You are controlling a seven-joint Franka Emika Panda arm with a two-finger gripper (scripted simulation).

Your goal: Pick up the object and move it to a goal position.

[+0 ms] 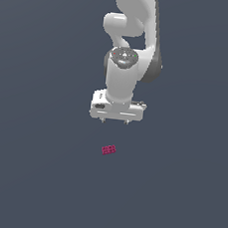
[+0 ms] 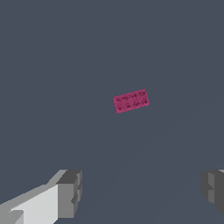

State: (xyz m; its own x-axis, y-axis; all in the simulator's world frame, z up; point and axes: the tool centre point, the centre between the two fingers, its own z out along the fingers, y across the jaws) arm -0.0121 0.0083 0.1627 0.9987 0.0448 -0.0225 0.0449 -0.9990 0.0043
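Block (image 1: 109,150) on floor, below tool (image 1: 114,121), apart from it.

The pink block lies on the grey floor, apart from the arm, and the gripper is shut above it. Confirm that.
One detail is wrong: the gripper is open, not shut. The wrist view shows its two fingers set wide apart with empty floor between them. The rest holds: the pink block lies on the grey floor, untouched and apart from the arm.

The exterior view stands well back and faces the arm head-on, from somewhat above. The wrist view looks past the jaws onto the floor from close range — the fingertips (image 2: 70,192) frame it. Both share the block (image 1: 109,150) (image 2: 131,101), lying beyond the jaws.
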